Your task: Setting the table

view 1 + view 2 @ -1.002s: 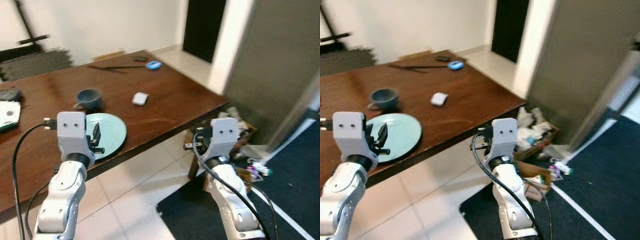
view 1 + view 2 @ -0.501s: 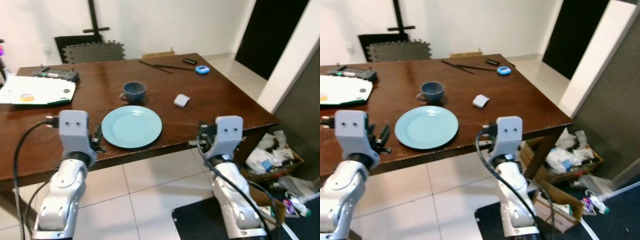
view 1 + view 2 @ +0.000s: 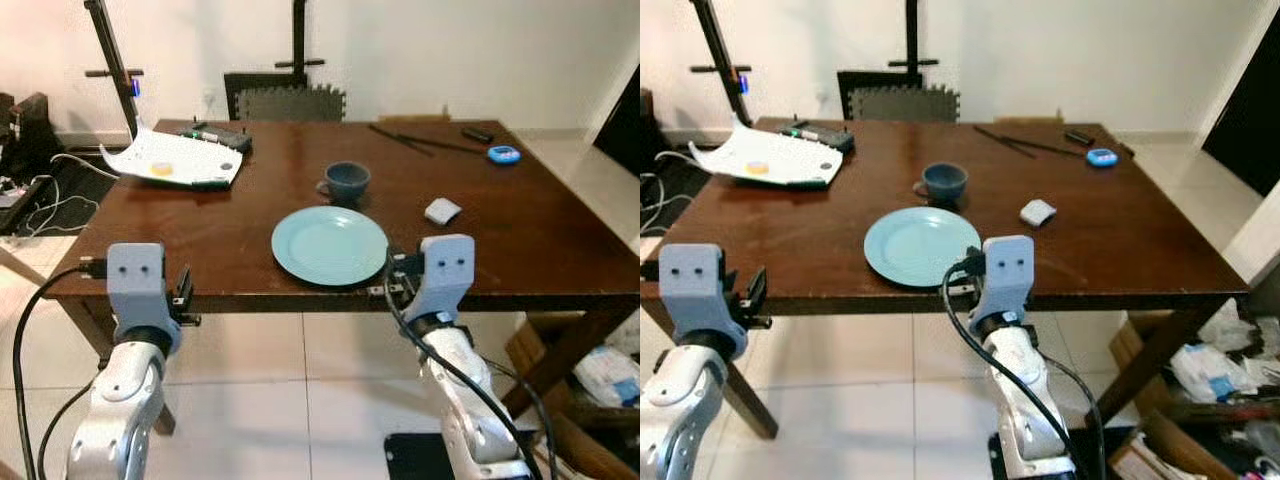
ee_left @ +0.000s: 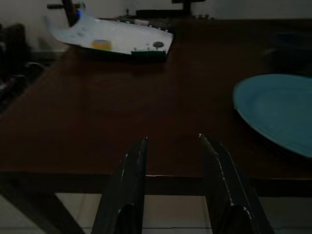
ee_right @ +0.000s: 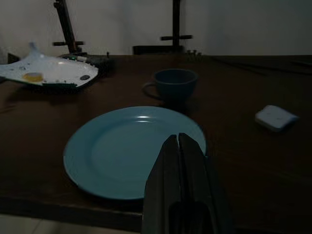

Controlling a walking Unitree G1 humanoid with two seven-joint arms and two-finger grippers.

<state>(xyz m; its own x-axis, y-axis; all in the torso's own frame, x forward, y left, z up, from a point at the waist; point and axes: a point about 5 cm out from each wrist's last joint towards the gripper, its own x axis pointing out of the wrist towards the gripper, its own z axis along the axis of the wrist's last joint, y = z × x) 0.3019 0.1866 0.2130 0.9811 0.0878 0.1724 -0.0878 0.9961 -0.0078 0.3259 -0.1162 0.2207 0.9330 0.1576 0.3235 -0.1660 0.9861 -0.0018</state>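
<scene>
A light blue plate (image 3: 330,245) lies near the front edge of the dark wooden table (image 3: 230,225). Behind it stands a blue cup (image 3: 347,181). Dark chopsticks (image 3: 415,142) lie at the far right of the table. My left gripper (image 4: 171,140) is open and empty. It hovers at the table's front edge, left of the plate (image 4: 278,109). My right gripper (image 5: 176,138) is shut on nothing, its tips over the near rim of the plate (image 5: 122,151), with the cup (image 5: 174,83) beyond.
A white board (image 3: 175,160) with small items lies at the table's far left. A small white object (image 3: 442,210) and a blue one (image 3: 503,154) lie on the right side. A grey foam mat and black stands (image 3: 110,60) are behind. Boxes of clutter (image 3: 600,370) sit on the floor at the right.
The whole view has swung round, so the table now lies square in front of me. Both grippers keep their pose, now level with the table's front edge.
</scene>
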